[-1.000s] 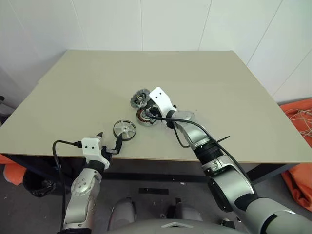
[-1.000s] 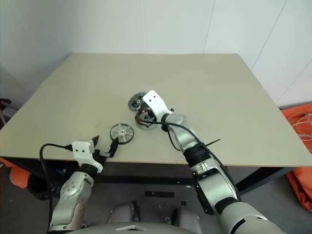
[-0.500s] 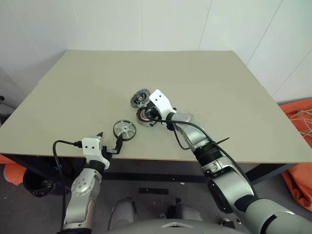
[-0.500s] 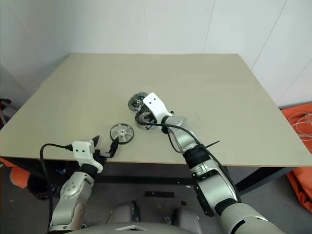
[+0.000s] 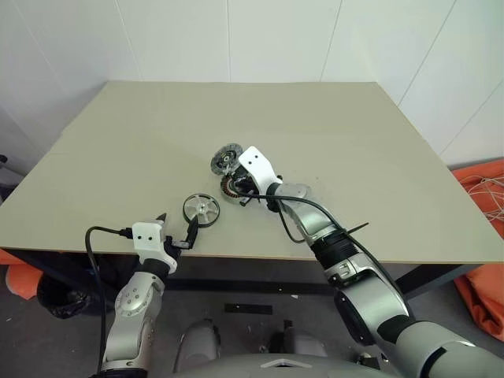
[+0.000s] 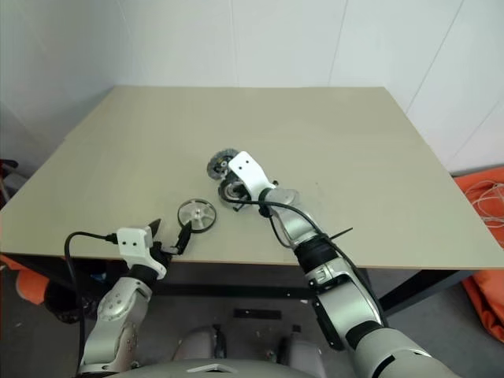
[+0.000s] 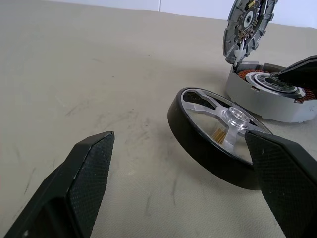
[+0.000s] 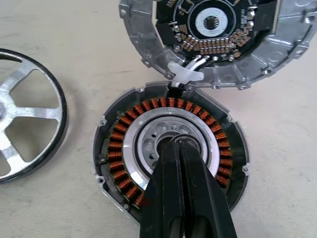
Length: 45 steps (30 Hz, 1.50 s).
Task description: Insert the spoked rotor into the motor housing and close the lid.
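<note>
The spoked rotor [image 5: 201, 209], a silver wheel with a dark rim, lies tilted near the table's front edge. Just behind it to the right sits the motor housing [image 8: 124, 144] with its ring of copper windings. The lid [image 8: 218, 34], a grey round cover with a circuit board inside, stands tilted up at the housing's far edge, joined to it by white wires. My right gripper [image 8: 179, 144] is shut, and its tips rest at the housing's pale centre hole. My left gripper [image 7: 179, 138] hangs open just in front of the rotor, touching nothing.
The beige table [image 5: 354, 150] spreads wide behind and to both sides of the parts. Its front edge runs under my left gripper. An orange cloth [image 5: 482, 236] lies on the floor off the table's right side.
</note>
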Each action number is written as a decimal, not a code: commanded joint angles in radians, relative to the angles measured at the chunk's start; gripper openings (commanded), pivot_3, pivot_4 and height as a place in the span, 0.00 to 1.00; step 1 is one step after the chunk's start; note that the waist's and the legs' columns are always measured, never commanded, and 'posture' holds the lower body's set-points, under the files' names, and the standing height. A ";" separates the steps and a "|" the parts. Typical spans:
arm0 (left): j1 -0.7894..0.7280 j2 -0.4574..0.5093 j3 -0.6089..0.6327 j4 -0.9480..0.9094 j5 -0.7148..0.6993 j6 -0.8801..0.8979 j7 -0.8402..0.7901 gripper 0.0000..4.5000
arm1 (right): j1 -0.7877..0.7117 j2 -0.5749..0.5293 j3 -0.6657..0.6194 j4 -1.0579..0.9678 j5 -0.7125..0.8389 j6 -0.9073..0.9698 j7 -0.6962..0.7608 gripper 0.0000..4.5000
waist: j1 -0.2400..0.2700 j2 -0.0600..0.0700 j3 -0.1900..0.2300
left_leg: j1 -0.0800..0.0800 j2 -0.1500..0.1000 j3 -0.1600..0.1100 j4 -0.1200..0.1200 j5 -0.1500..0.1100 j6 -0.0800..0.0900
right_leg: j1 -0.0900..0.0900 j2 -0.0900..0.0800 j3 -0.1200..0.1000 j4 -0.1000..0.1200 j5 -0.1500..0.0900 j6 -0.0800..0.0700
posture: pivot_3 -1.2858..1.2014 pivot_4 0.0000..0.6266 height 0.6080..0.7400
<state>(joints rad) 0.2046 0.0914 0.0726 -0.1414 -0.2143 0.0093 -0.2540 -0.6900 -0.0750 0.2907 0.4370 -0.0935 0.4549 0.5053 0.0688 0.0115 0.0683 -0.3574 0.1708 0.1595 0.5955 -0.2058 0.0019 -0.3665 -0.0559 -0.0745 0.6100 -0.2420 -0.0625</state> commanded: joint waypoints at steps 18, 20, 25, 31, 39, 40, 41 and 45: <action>-0.015 0.002 -0.010 -0.044 -0.007 -0.001 -0.003 1.00 | -0.061 -0.003 -0.068 0.033 0.005 -0.035 -0.095 0.01 | 0.000 0.000 0.000 | 0.001 0.000 0.000 0.000 0.000 0.000 | 0.001 0.000 0.000 0.000 0.000 0.000 | 0.52 0.00 1.00; -0.015 0.002 -0.010 -0.048 -0.008 0.001 -0.001 1.00 | -0.062 -0.006 -0.064 0.056 0.002 -0.045 -0.096 0.01 | 0.000 0.000 0.000 | 0.001 0.000 0.000 0.000 0.000 0.000 | 0.001 0.000 0.000 0.000 0.000 0.000 | 0.52 0.00 1.00; -0.010 0.002 -0.012 -0.073 -0.007 0.017 0.005 1.00 | -0.060 -0.004 -0.059 0.073 -0.002 -0.054 -0.092 0.01 | 0.000 0.000 0.000 | -0.001 0.000 0.000 0.000 0.001 -0.001 | -0.001 0.000 0.000 0.001 0.000 0.000 | 0.52 0.00 1.00; -0.010 0.002 -0.010 -0.082 -0.007 0.030 0.004 1.00 | -0.058 -0.002 -0.063 0.074 -0.002 -0.053 -0.090 0.01 | 0.000 0.000 0.000 | -0.001 0.000 0.000 0.000 0.000 0.000 | -0.001 0.000 0.000 0.001 0.000 0.000 | 0.52 0.00 1.00; -0.012 0.002 -0.008 -0.078 -0.007 0.029 0.003 1.00 | -0.049 0.004 -0.056 0.053 0.005 -0.046 -0.066 0.01 | 0.000 0.000 0.000 | -0.001 0.000 0.000 0.000 0.000 0.000 | -0.001 0.000 0.000 0.001 0.000 0.000 | 0.52 0.00 1.00; -0.012 0.001 -0.008 -0.078 -0.007 0.029 0.004 1.00 | -0.048 0.005 -0.056 0.051 0.004 -0.045 -0.064 0.01 | 0.000 0.000 0.000 | -0.001 0.000 0.000 0.000 0.000 0.000 | -0.001 0.000 0.000 0.001 0.000 0.000 | 0.52 0.00 1.00; -0.012 0.001 -0.008 -0.078 -0.007 0.029 0.004 1.00 | -0.048 0.006 -0.055 0.050 0.004 -0.043 -0.062 0.01 | 0.000 0.000 0.000 | -0.001 0.000 0.000 0.000 0.000 0.000 | -0.001 0.000 0.000 0.001 0.000 0.000 | 0.52 0.00 1.00; -0.009 0.001 -0.008 -0.080 -0.007 0.028 0.004 1.00 | -0.043 0.008 -0.049 0.043 0.002 -0.041 -0.051 0.01 | 0.000 0.000 0.000 | -0.001 0.000 0.000 0.001 0.000 0.000 | -0.001 0.000 0.000 0.001 0.000 0.000 | 0.52 0.00 1.00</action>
<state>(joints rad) 0.2014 0.0911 0.0662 -0.1781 -0.2152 0.0445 -0.2523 -0.7259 -0.0704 0.2393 0.5274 -0.0958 0.4218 0.4495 0.0687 0.0115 0.0683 -0.3579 0.1708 0.1595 0.5960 -0.2056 0.0016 -0.3671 -0.0560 -0.0745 0.6109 -0.2420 -0.0626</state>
